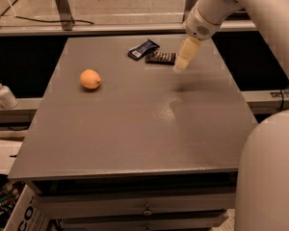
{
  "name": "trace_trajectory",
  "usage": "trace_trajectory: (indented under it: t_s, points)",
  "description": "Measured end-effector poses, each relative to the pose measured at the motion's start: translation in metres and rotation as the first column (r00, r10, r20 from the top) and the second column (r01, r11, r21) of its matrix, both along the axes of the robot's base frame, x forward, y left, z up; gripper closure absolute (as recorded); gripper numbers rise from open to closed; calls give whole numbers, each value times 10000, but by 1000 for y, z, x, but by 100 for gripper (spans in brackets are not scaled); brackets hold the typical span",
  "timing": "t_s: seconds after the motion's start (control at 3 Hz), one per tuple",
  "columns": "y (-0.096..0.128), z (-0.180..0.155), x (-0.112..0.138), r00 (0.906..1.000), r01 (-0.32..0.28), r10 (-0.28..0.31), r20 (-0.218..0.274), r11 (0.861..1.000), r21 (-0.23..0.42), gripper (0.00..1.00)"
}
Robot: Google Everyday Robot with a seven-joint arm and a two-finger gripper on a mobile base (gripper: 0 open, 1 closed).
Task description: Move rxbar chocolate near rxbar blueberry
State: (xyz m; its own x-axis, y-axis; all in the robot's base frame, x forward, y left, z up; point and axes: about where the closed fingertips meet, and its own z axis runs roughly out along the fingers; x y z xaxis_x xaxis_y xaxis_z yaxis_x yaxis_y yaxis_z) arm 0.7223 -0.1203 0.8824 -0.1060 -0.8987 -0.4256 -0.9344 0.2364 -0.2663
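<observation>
The rxbar chocolate (161,57), a black-brown wrapper with pale lettering, lies flat at the far middle of the grey table (135,129). The rxbar blueberry (143,49), a dark navy wrapper with a white patch at its left end, lies just to its left and behind, almost touching it. My gripper (179,67) hangs above the table just right of the chocolate bar, pointing down and left. It holds nothing that I can see. Its shadow falls on the table to the right.
An orange (90,79) sits on the left part of the table. A soap pump bottle (4,94) stands on a ledge off the table's left edge. My white body (269,177) fills the lower right. A metal rail (111,29) runs behind the table.
</observation>
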Motion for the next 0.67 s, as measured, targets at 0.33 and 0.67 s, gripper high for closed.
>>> trace_trajectory:
  t_s: [0.33,0.67]
  points:
    - [-22,9,-21,9997,153,-140,-208,9980,621,0]
    - [-51,12,-39,9990,378,-342,-292,9908,1297,0]
